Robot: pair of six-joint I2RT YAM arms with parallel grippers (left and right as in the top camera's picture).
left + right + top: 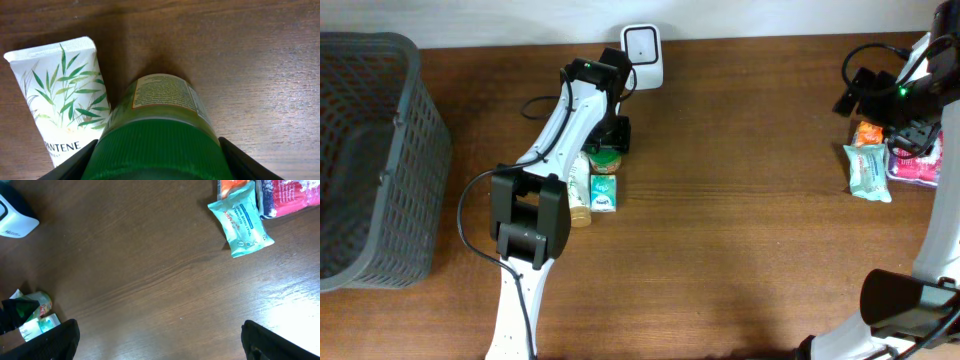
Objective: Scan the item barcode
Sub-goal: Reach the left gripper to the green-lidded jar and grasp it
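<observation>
The item is a jar with a ribbed green lid (160, 145) and a paper label; it lies on the wooden table beside a white Pantene tube (60, 95). My left gripper (157, 167) has a black finger against each side of the lid, shut on it. From overhead the jar (605, 158) lies just below the left gripper (611, 137), in front of the white scanner (643, 55). No barcode shows on the jar. At the far right my right gripper (160, 340) hangs open above bare table with nothing between its fingers.
A small green-and-white carton (604, 192) and a bottle (580, 212) lie next to the jar. A dark mesh basket (370, 160) fills the left side. A teal wipes pack (868, 172), an orange packet (868, 132) and a pink pack (915, 165) lie at the right.
</observation>
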